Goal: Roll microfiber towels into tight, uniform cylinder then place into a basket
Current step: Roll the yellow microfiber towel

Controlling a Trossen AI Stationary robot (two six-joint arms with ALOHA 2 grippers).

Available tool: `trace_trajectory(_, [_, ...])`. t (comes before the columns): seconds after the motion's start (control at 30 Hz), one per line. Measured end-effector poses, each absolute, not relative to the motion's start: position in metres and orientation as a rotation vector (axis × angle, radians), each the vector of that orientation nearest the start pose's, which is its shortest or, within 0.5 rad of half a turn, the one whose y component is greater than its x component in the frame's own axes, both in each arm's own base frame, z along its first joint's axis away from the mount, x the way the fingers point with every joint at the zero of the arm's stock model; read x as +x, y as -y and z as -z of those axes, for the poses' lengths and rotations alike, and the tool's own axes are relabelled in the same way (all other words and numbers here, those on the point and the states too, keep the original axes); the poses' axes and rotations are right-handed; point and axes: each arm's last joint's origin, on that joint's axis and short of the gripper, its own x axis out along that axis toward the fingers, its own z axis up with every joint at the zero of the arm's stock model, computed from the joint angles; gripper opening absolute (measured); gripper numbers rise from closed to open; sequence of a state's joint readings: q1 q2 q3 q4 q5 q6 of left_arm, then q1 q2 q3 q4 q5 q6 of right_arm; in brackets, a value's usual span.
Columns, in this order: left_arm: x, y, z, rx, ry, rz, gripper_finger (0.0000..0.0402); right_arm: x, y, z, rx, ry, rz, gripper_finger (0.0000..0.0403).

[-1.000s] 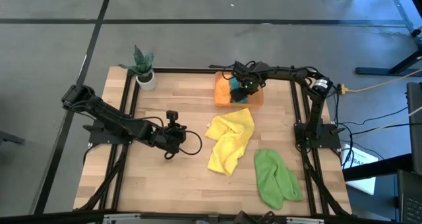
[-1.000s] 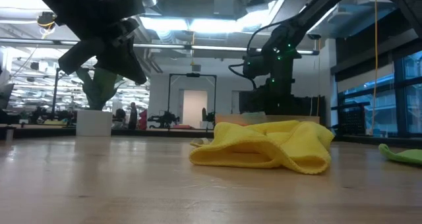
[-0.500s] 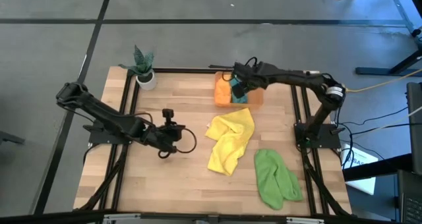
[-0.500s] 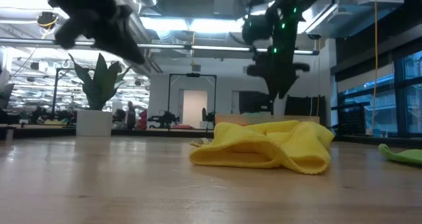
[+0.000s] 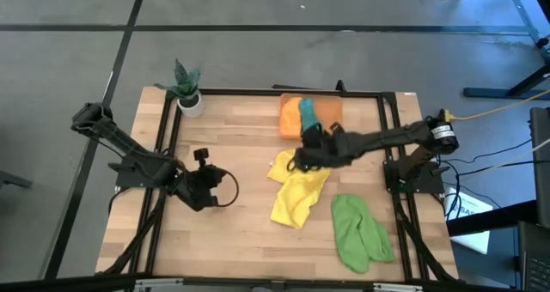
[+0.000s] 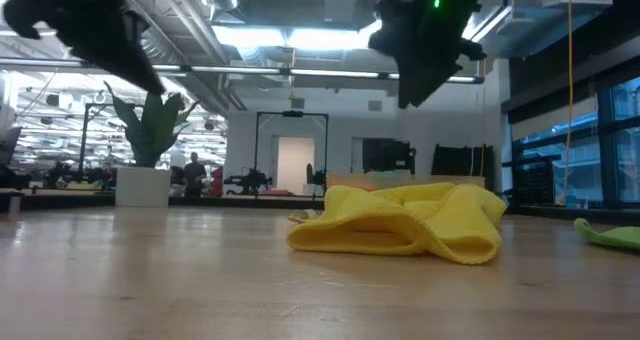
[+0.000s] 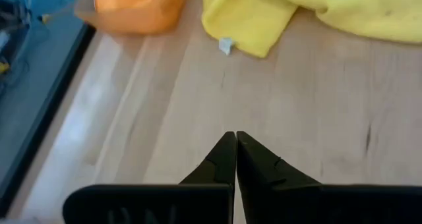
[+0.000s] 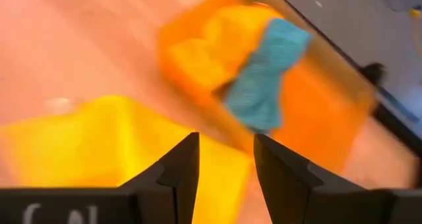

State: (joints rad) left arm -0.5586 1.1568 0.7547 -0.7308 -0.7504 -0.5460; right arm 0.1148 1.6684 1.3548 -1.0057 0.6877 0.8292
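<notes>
Your table & what sits on it

You've got a light wood-plank table (image 5: 232, 120) w/ a black frame round the edges. At the far edge, mid-right, sits the orange basket (image 5: 331, 112), w/ a teal towel (image 5: 307, 114) and an orange towel (image 5: 291, 118) inside it. Just in front of the basket the yellow towel (image 5: 296, 193) lies crumpled near the table's centre, one corner w/ a small white tag. The green towel (image 5: 359, 232) lies bunched at the near right, close to the yellow one but apart. At the far-left corner you'll see a white pot w/ a plant (image 5: 189, 90).
</notes>
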Motion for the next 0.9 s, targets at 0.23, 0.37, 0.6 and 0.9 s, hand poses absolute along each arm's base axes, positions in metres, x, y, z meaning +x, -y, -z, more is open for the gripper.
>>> trace_trajectory(0.23, [0.168,0.106,-0.222,0.124,-0.804,-0.357,0.0004,0.33,-0.073,-0.264,0.226,-0.761,0.739,0.0145])
trace_trajectory(0.37, [0.161,0.116,-0.222,0.142,-0.798,-0.303,0.0004,0.337,-0.094,-0.262,0.23,-0.707,0.657,0.0145])
trace_trajectory(0.6, [0.154,0.124,-0.224,0.208,-0.732,-0.294,0.0004,0.341,-0.119,-0.244,0.186,-0.78,0.543,0.0145])
trace_trajectory(0.9, [0.161,0.125,-0.227,0.254,-0.69,-0.278,0.0004,0.348,-0.135,-0.206,0.167,-0.951,0.454,0.0145])
